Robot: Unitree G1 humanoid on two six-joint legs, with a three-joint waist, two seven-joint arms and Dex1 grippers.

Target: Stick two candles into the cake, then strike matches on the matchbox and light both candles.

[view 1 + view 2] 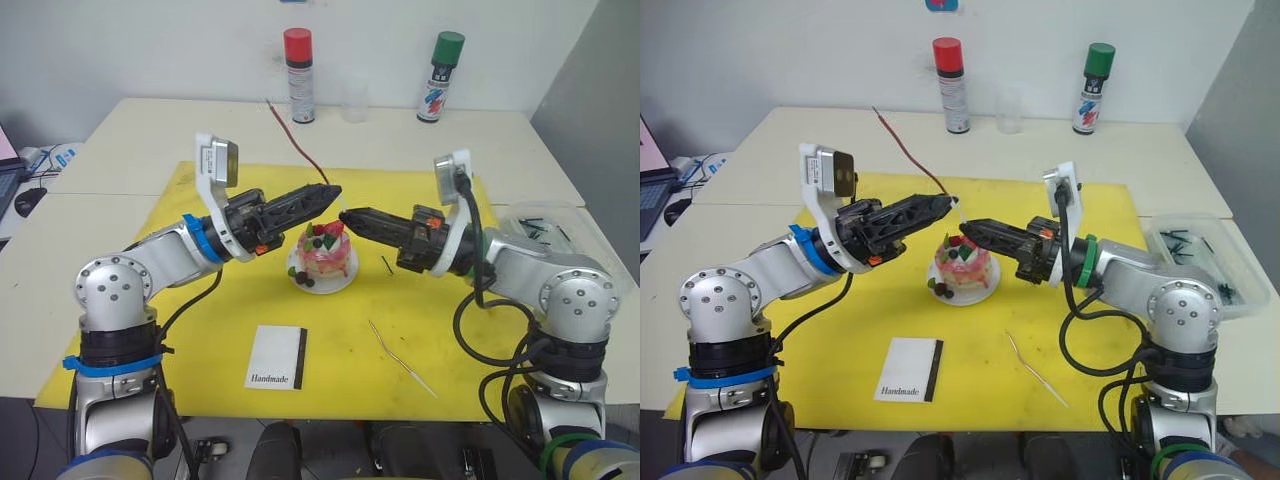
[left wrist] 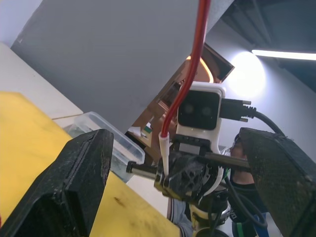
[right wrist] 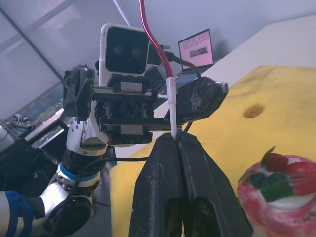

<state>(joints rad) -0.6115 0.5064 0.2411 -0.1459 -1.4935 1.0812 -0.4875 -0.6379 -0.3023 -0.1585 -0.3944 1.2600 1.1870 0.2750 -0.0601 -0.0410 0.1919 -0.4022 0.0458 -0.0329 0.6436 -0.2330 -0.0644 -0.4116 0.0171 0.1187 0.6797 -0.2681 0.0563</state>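
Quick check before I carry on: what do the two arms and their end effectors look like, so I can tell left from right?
Both arms are silver-grey metal with round joints and loose black cables. The left arm has blue bands at wrist and shoulder; the right arm has a green wrist ring. Each wrist carries a white camera block. The left end effector and right end effector each have two black fingers, with small orange marks at the base.

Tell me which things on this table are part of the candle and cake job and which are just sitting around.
Job things:
- red candle, at the gripper tips
- golden candle, flat on the mat
- cake
- matchbox
- match beside the cake

Lying about:
- red-capped spray can
- green-capped spray can
- clear cup
- clear tray
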